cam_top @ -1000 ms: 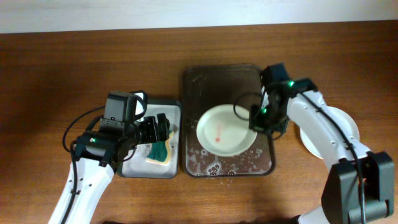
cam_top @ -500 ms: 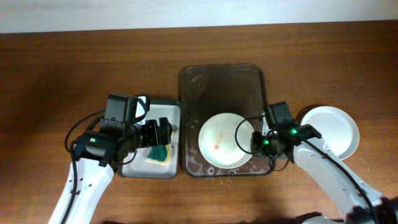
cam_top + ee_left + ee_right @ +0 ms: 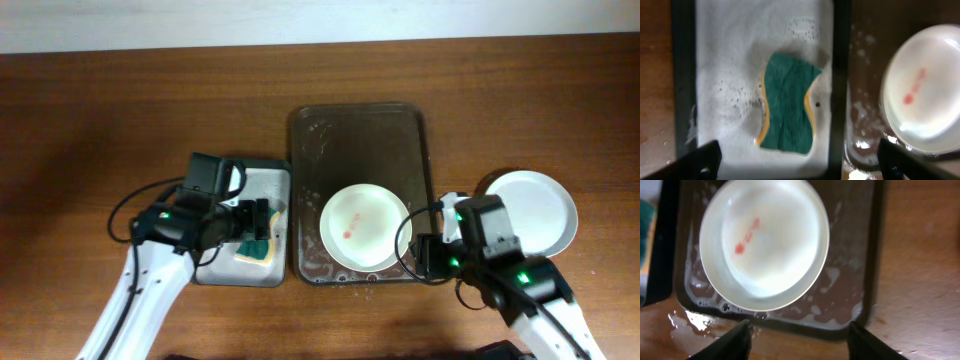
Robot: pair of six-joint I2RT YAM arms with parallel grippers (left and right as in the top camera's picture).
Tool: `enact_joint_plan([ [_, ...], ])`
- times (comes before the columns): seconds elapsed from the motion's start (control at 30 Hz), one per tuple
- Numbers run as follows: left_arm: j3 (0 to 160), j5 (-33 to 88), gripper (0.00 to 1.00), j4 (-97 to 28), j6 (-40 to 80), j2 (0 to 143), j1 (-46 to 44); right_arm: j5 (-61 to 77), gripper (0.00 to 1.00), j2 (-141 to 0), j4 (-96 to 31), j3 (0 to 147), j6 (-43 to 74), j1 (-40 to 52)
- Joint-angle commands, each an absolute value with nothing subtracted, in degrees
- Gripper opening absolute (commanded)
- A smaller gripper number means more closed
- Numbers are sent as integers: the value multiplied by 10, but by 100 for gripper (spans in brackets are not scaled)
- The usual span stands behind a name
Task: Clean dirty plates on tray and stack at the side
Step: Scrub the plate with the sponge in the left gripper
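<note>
Overhead: red-smeared plate in tray mid-desk, clean plate toward right edge. Left gripper gapes empty over sponge, right gripper likewise by tray. Scrubbing pending; next, probably, grab sponge.

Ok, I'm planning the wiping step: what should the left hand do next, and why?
Probably lower the left hand and close on the green sponge: it lies loose in the sponge tray under that open hand, and the plate on the brown tray carries a red smear.
</note>
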State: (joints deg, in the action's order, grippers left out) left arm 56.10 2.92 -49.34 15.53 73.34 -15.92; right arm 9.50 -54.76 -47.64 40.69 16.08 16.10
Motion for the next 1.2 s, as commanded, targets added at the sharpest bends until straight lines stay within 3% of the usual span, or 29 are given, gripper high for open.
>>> enact_joint_plan([
  [0.0,506,-33,93,-435,169,800,-171,132,54,-597,-470,404,152,165],
  [0.03,500,-32,79,-419,185,836,-171,134,53,-603,-471,404,152,165],
  [0.1,499,-15,63,-386,188,900,-171,134,53,-602,-470,404,152,165],
  [0.13,499,3,48,-369,188,928,-172,133,54,-602,-468,404,152,165],
  [0.2,499,42,8,-344,188,972,-171,134,53,-602,-466,404,152,165],
  [0.23,499,46,0,-338,188,982,-171,134,53,-602,-466,404,152,165],
  [0.53,580,20,0,-469,168,887,-171,94,52,-607,-442,403,154,165],
  [0.6,582,22,0,-487,168,860,-171,92,42,-623,-422,403,152,165],
  [0.83,586,77,0,-466,166,736,-175,70,43,-813,-294,403,159,163],
  [0.9,585,91,0,-457,167,742,-188,38,37,-852,-281,403,189,148],
  [0.97,585,99,0,-432,179,753,-220,55,17,-866,-271,403,186,116],
  [1.03,585,99,0,-395,213,765,-246,122,4,-866,-256,403,142,100],
  [1.17,585,104,0,-291,264,830,-321,138,4,-901,-253,403,142,100],
])
